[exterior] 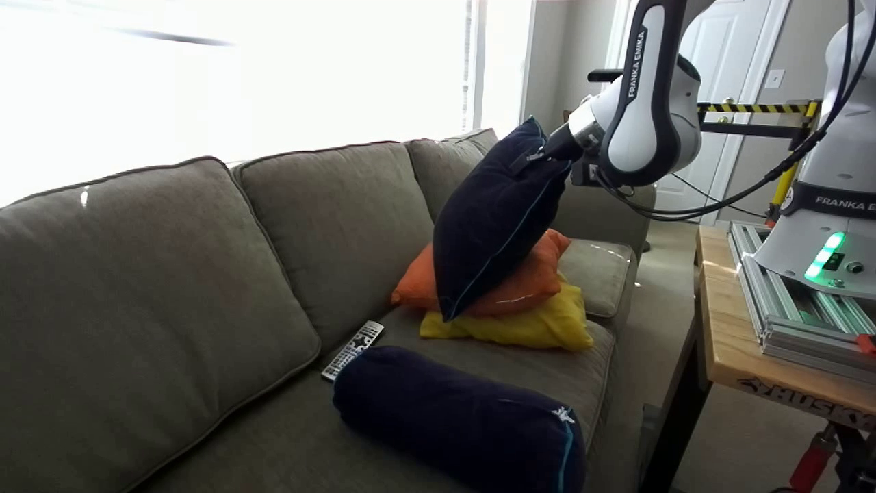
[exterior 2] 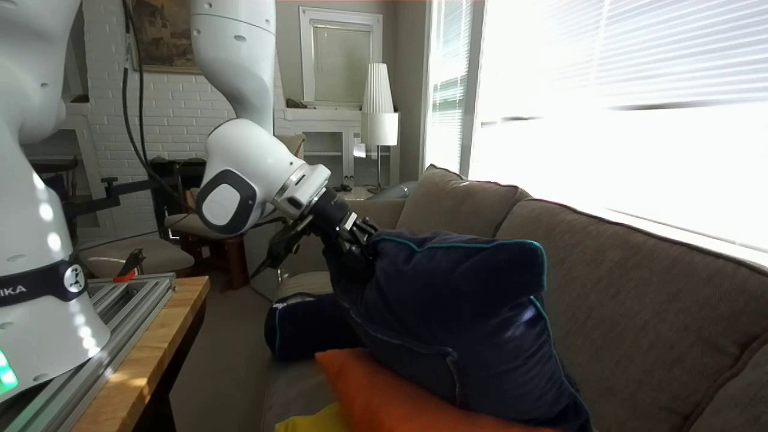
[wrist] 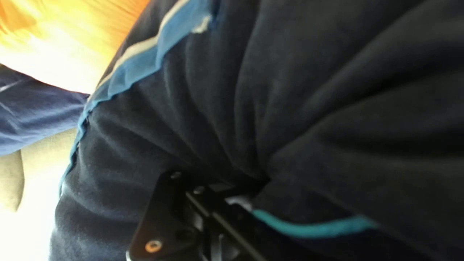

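Wrist view: folds of the dark blue cushion are hiding the tips of the gripper, and glare is bleaching the orange pillow. In an exterior view the cushion is covering part of that pillow, which is covering much of the yellow pillow; the bottom edge is cutting off the bolster. Labels on the remote are coming out too small to read. Top edges are cropping the arm in both exterior views; the right edge is chopping the table in an exterior view. Glare is swallowing whatever's behind the window.
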`<action>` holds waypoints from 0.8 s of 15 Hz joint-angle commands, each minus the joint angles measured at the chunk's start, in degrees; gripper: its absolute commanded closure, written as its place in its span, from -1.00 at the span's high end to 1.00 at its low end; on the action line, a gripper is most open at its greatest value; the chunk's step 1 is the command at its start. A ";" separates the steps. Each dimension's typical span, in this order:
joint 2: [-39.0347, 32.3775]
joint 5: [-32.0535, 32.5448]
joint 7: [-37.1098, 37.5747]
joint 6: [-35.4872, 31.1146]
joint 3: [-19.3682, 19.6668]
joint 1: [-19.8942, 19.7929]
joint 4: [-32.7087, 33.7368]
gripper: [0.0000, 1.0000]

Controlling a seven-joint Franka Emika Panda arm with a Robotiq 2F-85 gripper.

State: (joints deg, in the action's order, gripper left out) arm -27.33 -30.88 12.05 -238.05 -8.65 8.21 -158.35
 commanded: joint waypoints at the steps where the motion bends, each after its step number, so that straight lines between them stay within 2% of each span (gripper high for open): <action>1: -5.55 7.75 6.66 4.69 1.21 -3.64 -0.17 -1.00; 5: -7.64 14.08 11.26 12.26 1.32 -8.25 -0.05 -1.00; 7: -7.81 18.23 14.22 16.36 0.53 -12.01 0.19 -1.00; 11: -7.31 21.33 18.71 26.52 -0.65 -18.33 0.74 -1.00; 12: -6.74 22.06 19.90 29.42 -1.46 -20.25 0.81 -0.89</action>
State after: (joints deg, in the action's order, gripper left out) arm -33.67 -12.95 27.99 -216.04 -8.37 -6.34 -159.03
